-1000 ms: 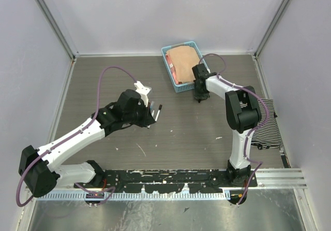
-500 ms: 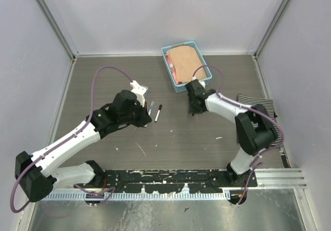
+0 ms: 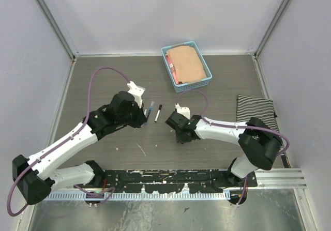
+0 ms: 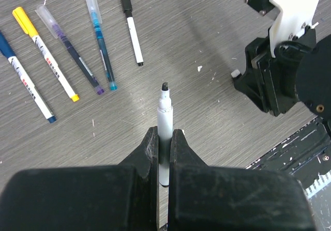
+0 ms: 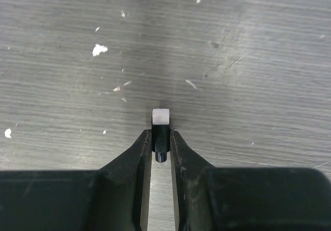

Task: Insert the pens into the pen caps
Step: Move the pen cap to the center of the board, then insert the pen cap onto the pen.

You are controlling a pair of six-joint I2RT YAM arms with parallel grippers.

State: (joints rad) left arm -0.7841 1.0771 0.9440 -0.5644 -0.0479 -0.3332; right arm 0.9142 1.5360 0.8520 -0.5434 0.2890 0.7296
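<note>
Closest to me, low in the middle of the left wrist view, the left gripper is clamping a white pen by its barrel. Its bare black tip is pointing up the frame over the grey table. In the right wrist view the right gripper is pinching a black pen cap with a white end, close over the tabletop.

Beyond the held pen, in the upper left of the left wrist view, five pens are lying in a loose row: a blue-capped pen, a yellow-capped pen, a purple pen, a blue pen and a black-capped pen.

Farthest off, at the upper centre of the overhead view, a blue basket is holding a tan cloth. A striped cloth is lying toward the right edge.
</note>
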